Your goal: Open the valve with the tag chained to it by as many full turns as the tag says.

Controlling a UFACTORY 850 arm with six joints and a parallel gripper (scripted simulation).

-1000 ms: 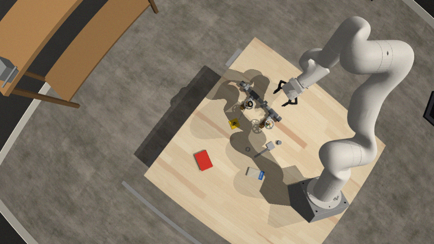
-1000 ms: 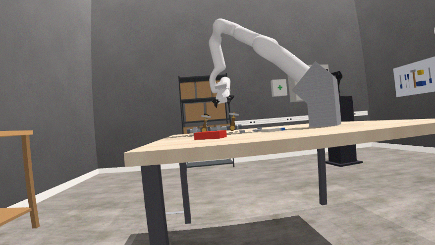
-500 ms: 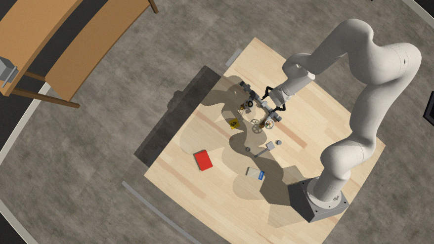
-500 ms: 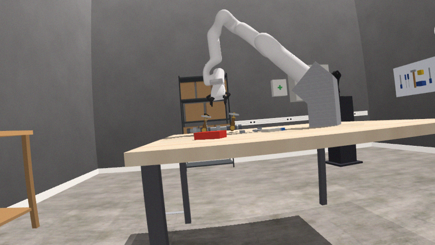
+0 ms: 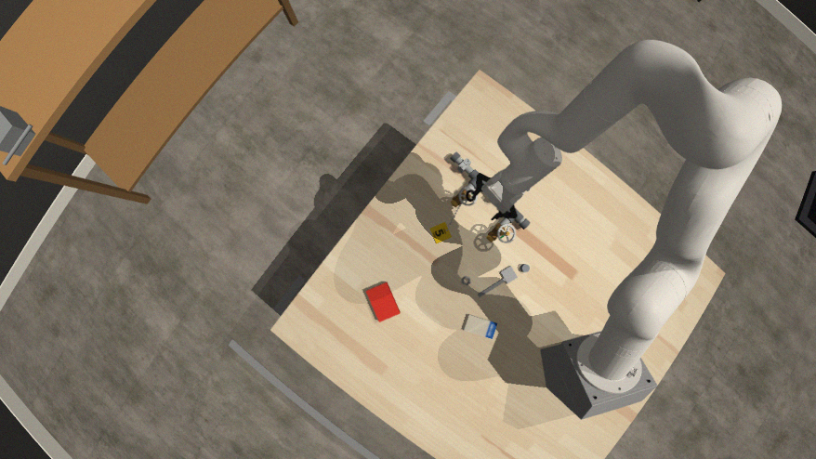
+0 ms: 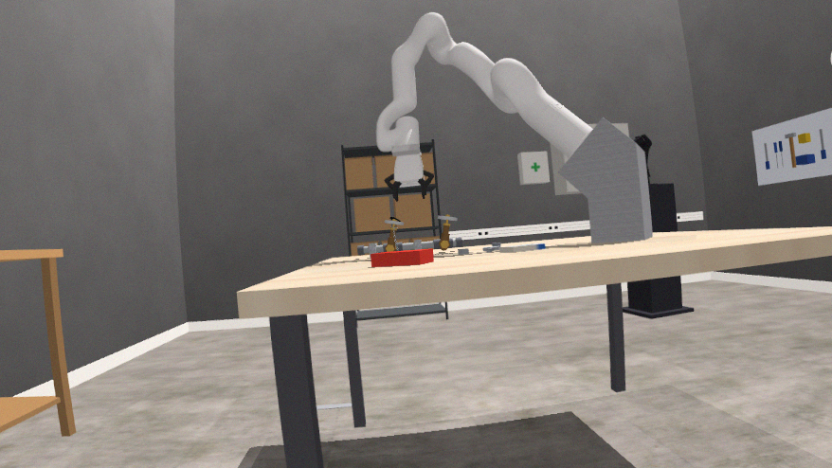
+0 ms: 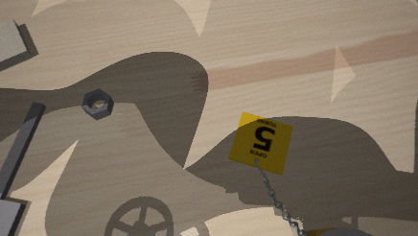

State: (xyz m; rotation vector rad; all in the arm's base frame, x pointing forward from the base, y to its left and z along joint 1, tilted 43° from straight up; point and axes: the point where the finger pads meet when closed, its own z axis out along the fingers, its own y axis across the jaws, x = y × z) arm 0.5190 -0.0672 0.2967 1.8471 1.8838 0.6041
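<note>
A grey pipe on the wooden table carries two valves. One valve has a dark handwheel. The other has a light handwheel. A yellow tag reading "OPEN 5 TURNS" lies flat on the table. Its chain runs toward the dark-wheel valve. My gripper is open and empty. It hangs above the pipe between the two valves, pointing down. Its fingers do not show in the wrist view.
A red block, a white and blue box, a hex nut, a grey hammer-like tool and a small grey cylinder lie on the table. The arm's base stands near the middle of one table edge.
</note>
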